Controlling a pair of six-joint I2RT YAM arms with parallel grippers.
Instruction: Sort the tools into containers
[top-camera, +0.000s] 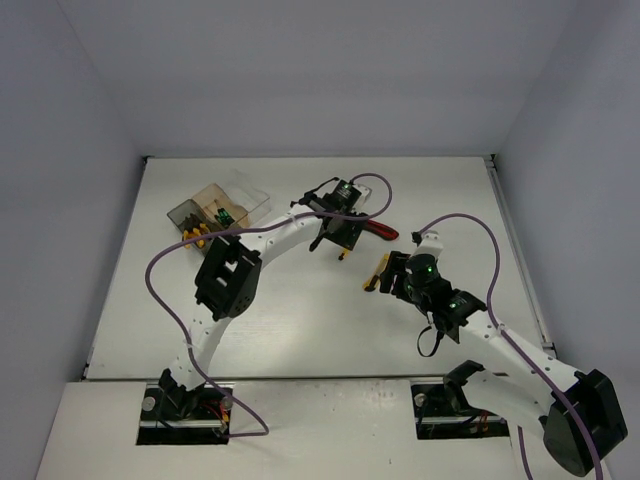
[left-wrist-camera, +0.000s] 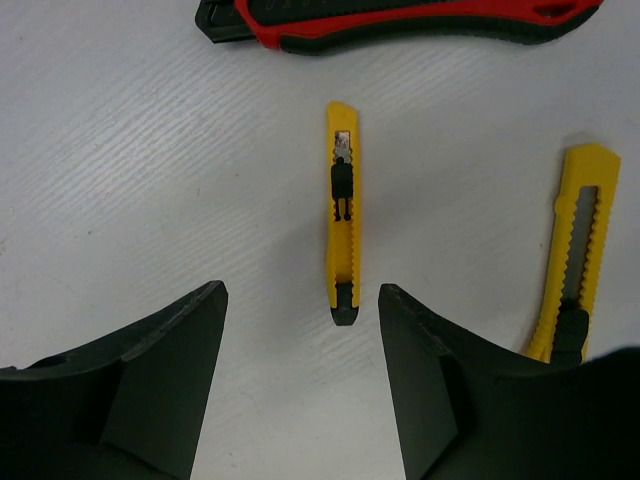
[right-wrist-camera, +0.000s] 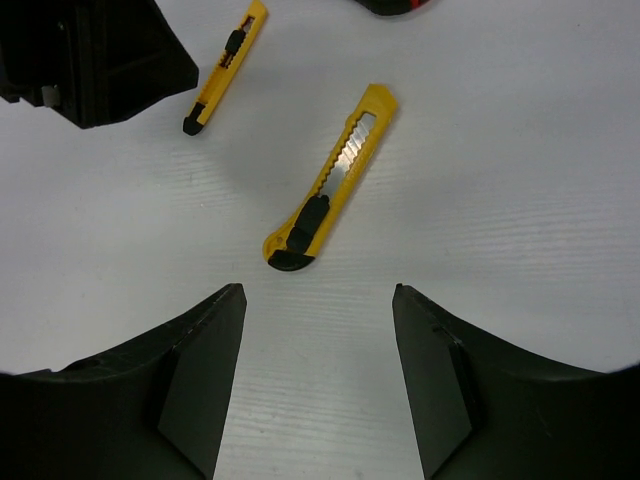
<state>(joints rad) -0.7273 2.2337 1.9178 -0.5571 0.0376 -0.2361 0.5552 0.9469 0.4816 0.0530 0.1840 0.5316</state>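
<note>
A small yellow utility knife (left-wrist-camera: 342, 210) lies on the table just ahead of my open, empty left gripper (left-wrist-camera: 302, 300), lined up with the gap between the jaws. A larger yellow utility knife (right-wrist-camera: 330, 180) lies just ahead of my open, empty right gripper (right-wrist-camera: 318, 290). A red-black utility knife (left-wrist-camera: 400, 20) lies beyond both. In the top view the left gripper (top-camera: 337, 243) and right gripper (top-camera: 390, 278) hover close together at mid-table. The three joined containers (top-camera: 215, 208) stand at the back left, with yellow and green tools (top-camera: 222, 215) in them.
The left gripper's black body (right-wrist-camera: 90, 60) shows at the right wrist view's top left, near the small knife. Purple cables loop over both arms. The white table (top-camera: 300, 330) is bounded by grey walls.
</note>
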